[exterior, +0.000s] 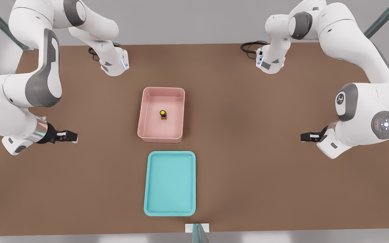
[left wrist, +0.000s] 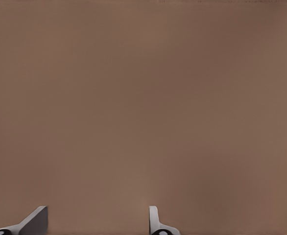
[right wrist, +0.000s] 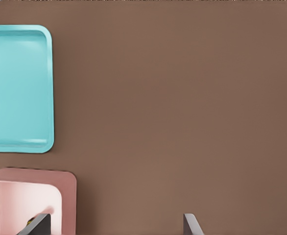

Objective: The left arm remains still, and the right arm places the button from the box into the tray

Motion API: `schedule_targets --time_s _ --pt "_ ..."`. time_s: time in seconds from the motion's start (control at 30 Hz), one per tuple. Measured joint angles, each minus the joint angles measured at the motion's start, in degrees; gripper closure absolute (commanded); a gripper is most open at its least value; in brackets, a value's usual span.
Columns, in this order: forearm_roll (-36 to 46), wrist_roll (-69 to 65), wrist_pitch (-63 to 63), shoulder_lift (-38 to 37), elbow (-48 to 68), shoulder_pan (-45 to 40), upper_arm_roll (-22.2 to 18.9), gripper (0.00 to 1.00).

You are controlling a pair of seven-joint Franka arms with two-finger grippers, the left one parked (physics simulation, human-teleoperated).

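The button (exterior: 162, 114), a yellow cap on a black base, stands upright near the middle of the pink box (exterior: 162, 89). The turquoise tray (exterior: 171, 154) lies just in front of the box, nearer the table's front edge, with nothing in it. My gripper (exterior: 74, 136) hovers at the front view's left, well apart from the box and about level with its near wall, pointing toward it. In the right wrist view the gripper (right wrist: 116, 226) is open over bare table, with the tray (right wrist: 16, 88) and a corner of the box (right wrist: 31, 193) off to one side.
The parked arm (exterior: 353, 111) reaches in from the front view's right, far from box and tray. Two arm bases (exterior: 115, 64) (exterior: 270, 62) with black cables stand at the back. A small white bracket (exterior: 197, 227) sits at the table's front edge.
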Motion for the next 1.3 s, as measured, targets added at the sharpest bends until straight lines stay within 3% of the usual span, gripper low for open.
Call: schedule_targets --time_s 0.1,0.13,0.2,0.27,0.33,0.43,0.53,0.67,0.7,1.17,1.3 --pt "0.0 0.2 0.2 -0.1 0.1 0.1 0.2 0.0" --pt "0.1 0.3 0.0 -0.5 0.2 0.9 2.4 0.0" --pt "-0.3 2.2 -0.5 -0.9 0.7 4.4 13.9 0.0" --pt "-1.7 4.6 -0.6 -0.5 0.9 11.7 20.3 0.0" --pt "-2.7 7.5 -0.2 0.0 -0.2 17.8 22.5 0.0" --pt "-2.3 13.4 6.8 -6.5 -19.9 23.7 23.8 0.0" --pt "-1.8 20.6 15.1 -7.1 -31.2 33.1 19.7 0.0" --pt "0.8 28.5 25.2 -7.0 -39.9 41.8 2.0 0.0" --pt "2.0 29.8 27.0 -6.2 -40.3 42.6 -0.5 0.0" --pt "5.4 34.8 49.3 -7.3 -57.2 46.9 -10.7 0.0" --pt "6.9 33.9 53.5 -5.8 -57.7 47.7 -11.0 0.0"
